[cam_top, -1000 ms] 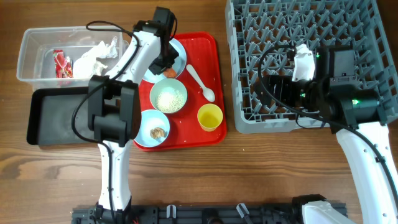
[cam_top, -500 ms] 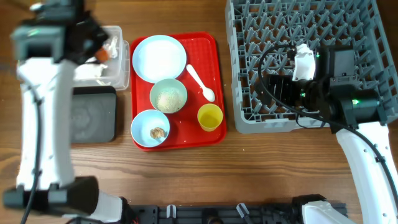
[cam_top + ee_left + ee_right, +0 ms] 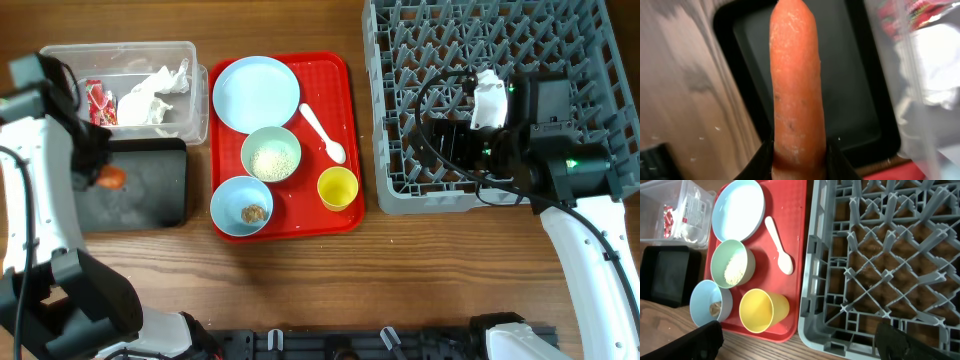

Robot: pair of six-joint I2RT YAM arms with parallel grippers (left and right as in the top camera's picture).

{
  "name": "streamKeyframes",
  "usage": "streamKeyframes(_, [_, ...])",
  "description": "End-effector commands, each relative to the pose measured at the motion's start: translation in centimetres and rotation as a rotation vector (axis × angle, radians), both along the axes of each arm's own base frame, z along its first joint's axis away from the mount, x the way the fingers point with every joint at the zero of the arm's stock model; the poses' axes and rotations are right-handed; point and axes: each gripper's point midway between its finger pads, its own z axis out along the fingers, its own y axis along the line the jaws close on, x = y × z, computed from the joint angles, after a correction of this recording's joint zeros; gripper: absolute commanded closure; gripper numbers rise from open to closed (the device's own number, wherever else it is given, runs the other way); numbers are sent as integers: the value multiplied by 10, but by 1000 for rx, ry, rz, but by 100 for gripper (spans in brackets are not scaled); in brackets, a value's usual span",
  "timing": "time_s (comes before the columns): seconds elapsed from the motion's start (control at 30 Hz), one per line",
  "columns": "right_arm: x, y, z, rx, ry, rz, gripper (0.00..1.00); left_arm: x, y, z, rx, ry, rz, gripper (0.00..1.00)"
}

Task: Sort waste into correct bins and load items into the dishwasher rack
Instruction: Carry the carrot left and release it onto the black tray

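Note:
My left gripper (image 3: 100,172) is shut on the orange carrot (image 3: 113,177) (image 3: 796,80) and holds it over the left part of the black tray (image 3: 150,190) (image 3: 850,90). The clear tub (image 3: 120,50) behind it holds the red wrapper (image 3: 98,102) and the white tissue (image 3: 150,92). On the red serving tray (image 3: 335,215) lie the pale blue plate (image 3: 256,92), the green bowl (image 3: 271,154) with rice, the light blue bowl (image 3: 241,205) with a brown scrap, the yellow cup (image 3: 337,187) and the white spoon (image 3: 324,132). My right gripper (image 3: 800,340) is open and empty over the front left corner of the grey rack (image 3: 560,40).
Bare wooden table lies in front of the red tray and the rack. The rack (image 3: 880,255) holds nothing that I can see. In the right wrist view the yellow cup (image 3: 762,311) lies close to the rack's edge.
My left arm swung from the plate on the red tray out to the left with the carrot, and now holds it over the black tray. The right arm has not moved.

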Motion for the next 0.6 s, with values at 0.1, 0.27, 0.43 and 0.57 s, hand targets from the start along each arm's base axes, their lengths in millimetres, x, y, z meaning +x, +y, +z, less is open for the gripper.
streamKeyframes(0.1, [4, -1, 3, -2, -5, -10, 0, -23, -8, -87, -27, -6, 228, 76])
streamKeyframes(0.27, [3, -1, 3, -2, -2, -10, 0, -19, -6, -128, -5, -101, 246, 74])
streamKeyframes(0.43, [3, -1, 3, -2, -2, -10, 0, -13, -4, -134, 8, -146, 243, 45])
streamKeyframes(0.57, [3, -1, 3, -2, -2, -10, 0, -9, -4, -129, 10, -158, 196, 43])
